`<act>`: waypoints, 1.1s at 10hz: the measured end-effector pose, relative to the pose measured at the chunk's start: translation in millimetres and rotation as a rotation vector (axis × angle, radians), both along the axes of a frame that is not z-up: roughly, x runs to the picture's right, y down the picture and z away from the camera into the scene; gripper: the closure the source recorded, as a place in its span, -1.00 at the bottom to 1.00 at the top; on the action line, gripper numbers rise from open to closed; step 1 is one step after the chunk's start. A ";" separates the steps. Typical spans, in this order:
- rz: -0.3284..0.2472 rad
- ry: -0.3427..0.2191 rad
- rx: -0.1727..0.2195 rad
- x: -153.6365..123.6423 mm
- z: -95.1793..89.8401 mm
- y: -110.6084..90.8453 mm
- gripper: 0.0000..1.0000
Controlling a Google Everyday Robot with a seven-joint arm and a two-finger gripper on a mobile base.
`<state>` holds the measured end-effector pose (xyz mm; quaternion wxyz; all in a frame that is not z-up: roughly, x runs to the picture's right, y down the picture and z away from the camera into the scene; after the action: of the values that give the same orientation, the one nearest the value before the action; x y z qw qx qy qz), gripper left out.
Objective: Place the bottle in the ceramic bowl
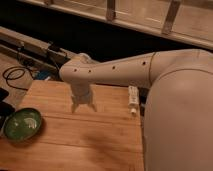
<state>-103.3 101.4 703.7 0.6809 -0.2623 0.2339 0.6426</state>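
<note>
Gripper [83, 106] hangs over the middle of your wooden table [100, 135], pointing down. Its two fingers [75, 107] are spread apart with only bare wood showing between them, and it pinches nothing. The tips hover well above the boards.

The white arm [115, 70] reaches in from the right, out of the large rounded body [180, 115] that fills the right side.

Your bottle [133, 99] lies on its side at the table's right edge, long axis running near to far. It is just beside that body and well apart from the gripper.

The bowl [22, 125] sits upright at the near left corner of the table, green inside with pale streaks. It is well apart from the gripper and farther again from the bottle.

Dark cables [12, 75] loop on the floor beyond the table's far left corner.
</note>
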 end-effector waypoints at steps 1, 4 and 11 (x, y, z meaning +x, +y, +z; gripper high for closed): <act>0.000 0.000 0.000 0.0 0.0 0.0 -0.30; 0.000 0.000 0.000 0.0 0.0 0.0 -0.30; 0.035 -0.074 0.066 34.6 8.5 -32.5 -0.30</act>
<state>-68.7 68.9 712.3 0.6859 -0.2673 0.1825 0.6518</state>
